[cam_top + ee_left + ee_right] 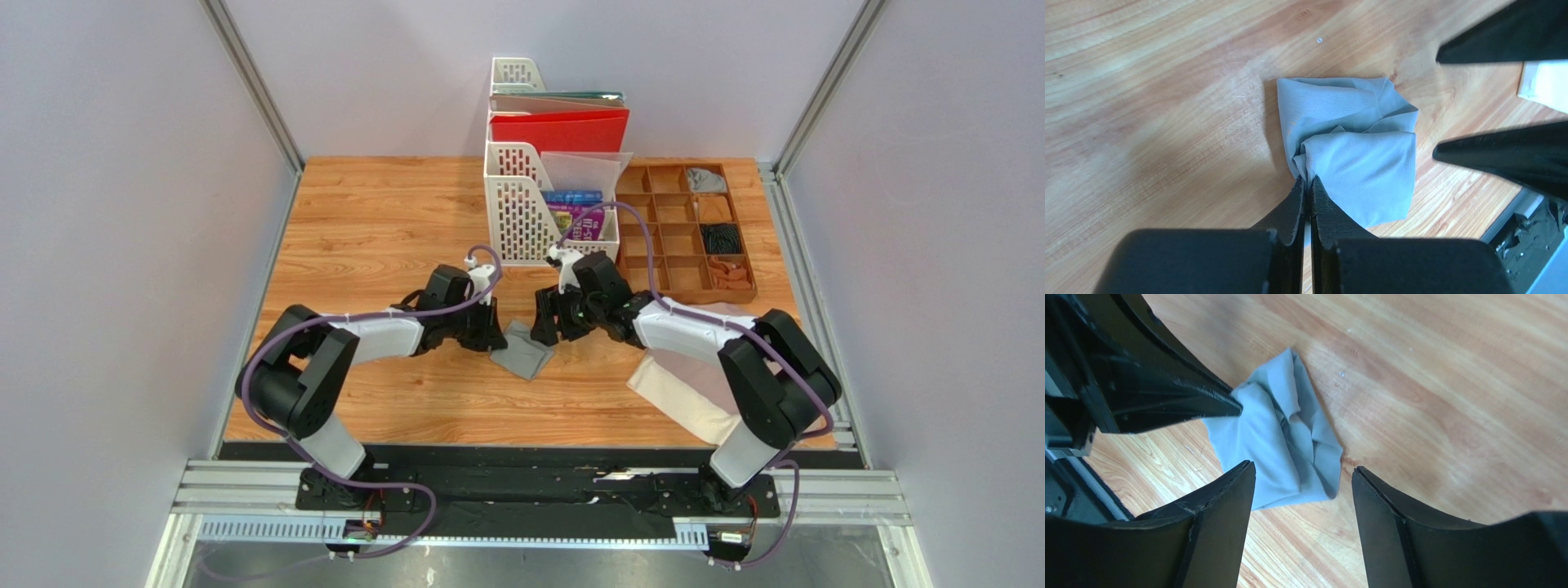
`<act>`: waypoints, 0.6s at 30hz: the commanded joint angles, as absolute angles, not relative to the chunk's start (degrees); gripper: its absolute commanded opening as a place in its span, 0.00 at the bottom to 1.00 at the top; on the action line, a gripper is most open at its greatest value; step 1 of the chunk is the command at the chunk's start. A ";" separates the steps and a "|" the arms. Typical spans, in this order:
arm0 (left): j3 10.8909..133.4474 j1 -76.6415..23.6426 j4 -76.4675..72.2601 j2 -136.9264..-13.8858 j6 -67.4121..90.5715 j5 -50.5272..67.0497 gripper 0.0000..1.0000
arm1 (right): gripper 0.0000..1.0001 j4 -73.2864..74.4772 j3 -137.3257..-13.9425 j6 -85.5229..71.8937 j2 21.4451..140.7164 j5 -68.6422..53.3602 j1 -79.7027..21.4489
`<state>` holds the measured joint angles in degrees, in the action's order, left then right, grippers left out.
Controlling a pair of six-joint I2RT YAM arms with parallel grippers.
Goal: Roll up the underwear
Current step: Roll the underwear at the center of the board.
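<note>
The grey underwear [525,352] lies crumpled and partly folded on the wooden table between my two arms. My left gripper [1307,179] is shut, pinching a bunched edge of the grey cloth [1358,153]. My right gripper [1303,470] stands open just over the opposite side of the cloth [1278,447], with cloth and wood showing between its fingers. In the top view the left gripper [494,333] and right gripper [548,328] face each other across the garment. A pinkish and cream cloth [677,395] lies flat under the right arm.
Two white file racks [530,208] holding a red folder [558,126] and packets stand just behind the grippers. A wooden divided tray [687,233] with small items sits at the back right. Grey walls close both sides.
</note>
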<state>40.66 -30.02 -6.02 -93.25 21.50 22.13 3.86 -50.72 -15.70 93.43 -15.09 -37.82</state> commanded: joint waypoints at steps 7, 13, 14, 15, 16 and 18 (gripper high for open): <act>41.40 -30.23 -3.69 -92.81 15.56 26.28 0.00 | 0.65 0.53 -57.82 -14.41 101.33 -26.80 -34.89; 41.57 -30.23 -3.43 -92.46 15.12 26.63 0.00 | 0.64 0.53 -59.59 -14.86 105.46 -27.25 -34.89; 41.57 -30.23 -3.43 -92.37 15.12 26.63 0.00 | 0.64 0.53 -59.76 -14.59 105.82 -26.90 -34.98; 41.57 -30.23 -3.43 -92.29 15.12 26.54 0.00 | 0.64 0.79 -60.03 -13.98 106.17 -26.55 -34.89; 41.57 -30.23 -3.43 -92.29 15.03 26.54 0.00 | 0.63 1.57 -60.29 -13.71 106.95 -26.28 -34.81; 41.66 -30.23 -3.43 -92.20 14.94 26.54 0.00 | 0.62 2.28 -60.91 -12.92 107.75 -25.84 -34.72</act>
<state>40.66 -30.02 -4.67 -93.25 17.15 25.47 2.33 -58.39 -14.83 105.58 -26.11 -35.05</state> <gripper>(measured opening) 0.007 0.633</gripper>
